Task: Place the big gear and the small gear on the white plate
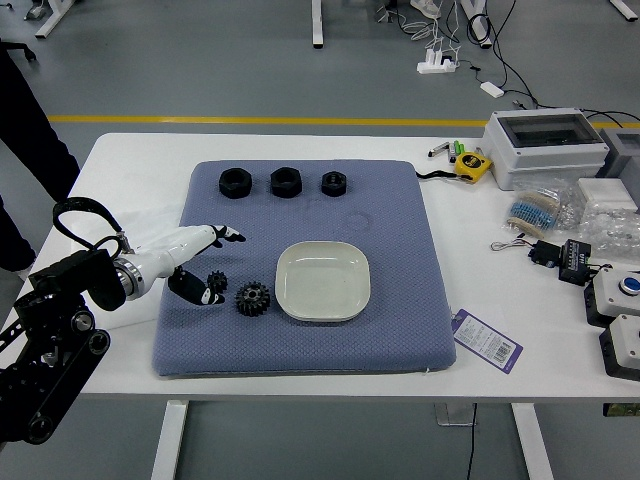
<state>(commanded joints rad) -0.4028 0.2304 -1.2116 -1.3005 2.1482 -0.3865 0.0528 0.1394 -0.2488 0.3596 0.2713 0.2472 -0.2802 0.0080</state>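
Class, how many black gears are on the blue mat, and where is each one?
2. The small gear is beside the robot's left hand; the big gear is to its right, just left of the white plate.

Bright, even light across the counter (470, 250), soft shadow under the plate (322, 280) at six o'clock, glints on plastic bags (608, 232) at three!
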